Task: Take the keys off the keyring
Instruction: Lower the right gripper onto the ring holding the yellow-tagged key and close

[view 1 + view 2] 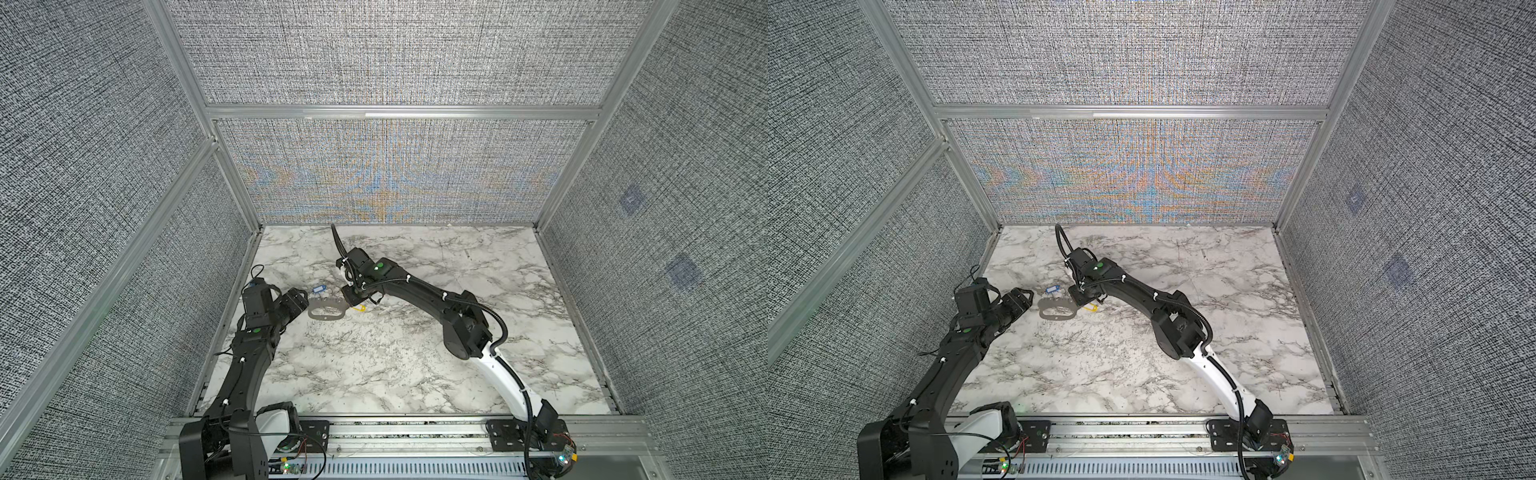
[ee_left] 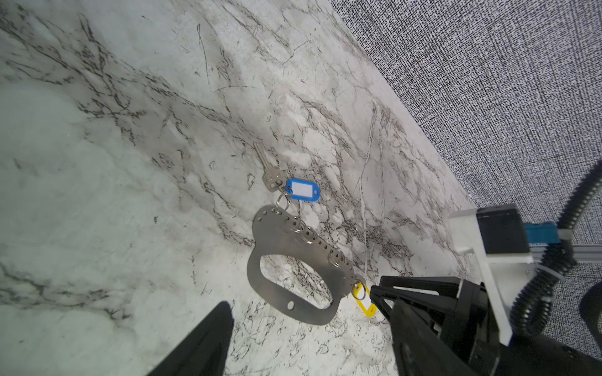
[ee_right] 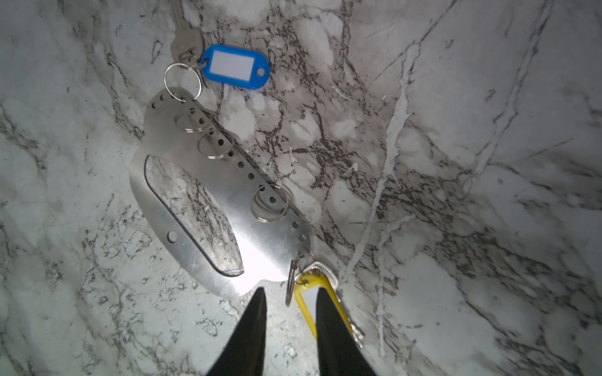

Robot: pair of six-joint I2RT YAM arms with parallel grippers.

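Note:
The keyring (image 1: 328, 316), a flat grey metal oval with a row of holes, lies on the marble left of centre in both top views (image 1: 1057, 316). A key with a blue tag (image 3: 236, 66) hangs by a split ring from its far-left end (image 2: 303, 189). The key with the yellow tag (image 3: 304, 286) hangs from its right end (image 2: 365, 301). My right gripper (image 3: 291, 291) points down at that end, open but narrow. One finger (image 3: 325, 312) lies over the yellow tag. My left gripper (image 2: 309, 304) stands wide open just left of the keyring, holding nothing.
Three spare split rings (image 3: 270, 203) sit in the keyring's holes. The grey fabric wall (image 1: 395, 174) closes the back and both sides. An aluminium rail (image 1: 415, 432) runs along the front. The marble table (image 1: 415, 353) stretches right and forward of the keyring.

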